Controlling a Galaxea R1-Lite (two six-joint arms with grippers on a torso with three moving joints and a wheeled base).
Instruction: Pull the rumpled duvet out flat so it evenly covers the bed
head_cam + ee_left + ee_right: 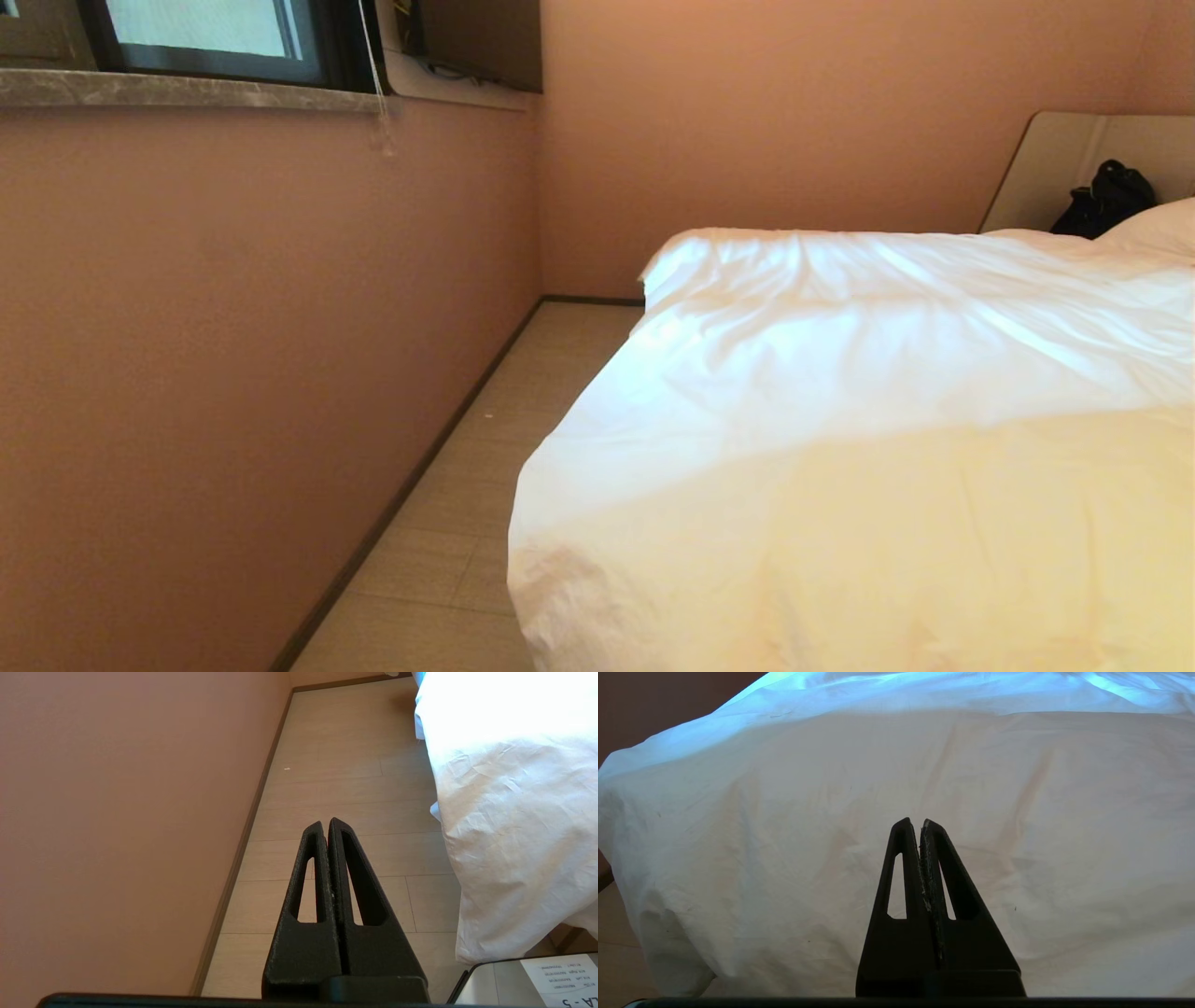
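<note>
Your left gripper (325, 826) hanging over the pale plank floor (345, 788), black fingers (308, 868) pressed together and empty, pink wall (117, 826) on one side, creased white duvet (509, 826) draping down on the other

duvet (868, 420) spread over the bed, pillow (1153, 229) at its far right, floor (485, 467) strip left

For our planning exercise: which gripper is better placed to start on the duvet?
Probably the right gripper: shut and empty, it points straight at the duvet. The left gripper, also shut, faces the floor, with the duvet off to one side.
</note>
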